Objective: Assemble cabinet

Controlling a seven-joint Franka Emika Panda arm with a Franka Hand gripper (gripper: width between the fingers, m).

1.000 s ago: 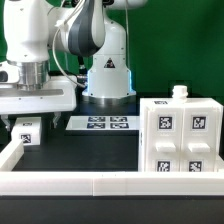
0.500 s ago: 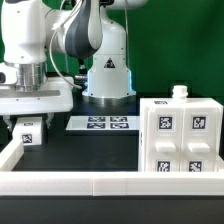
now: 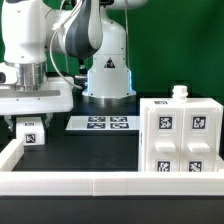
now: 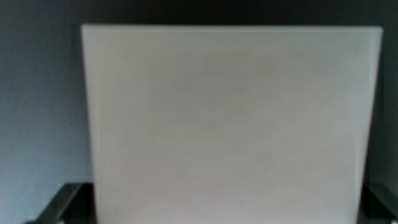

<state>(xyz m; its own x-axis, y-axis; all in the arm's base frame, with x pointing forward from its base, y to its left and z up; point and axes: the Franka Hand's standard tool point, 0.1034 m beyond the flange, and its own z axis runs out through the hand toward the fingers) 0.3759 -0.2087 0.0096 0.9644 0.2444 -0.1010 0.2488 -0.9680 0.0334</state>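
The cabinet [image 3: 181, 138] is a large white box with square tags, standing at the exterior view's right with a small white knob on its top. My gripper [image 3: 32, 124] is at the exterior view's left, shut on a small white tagged block [image 3: 33, 134] that still rests on the black table. In the wrist view the block's plain white face [image 4: 228, 120] fills the picture, and dark fingertips [image 4: 64, 205] show at both of its sides. The gripper is far from the cabinet.
The marker board [image 3: 100, 123] lies flat on the table in front of the robot base [image 3: 108, 78]. A long low white rail [image 3: 110, 182] runs along the front, and another rail [image 3: 10, 152] runs along the exterior view's left edge.
The gripper has closed on the small block but has not lifted it yet. The cabinet has not moved.
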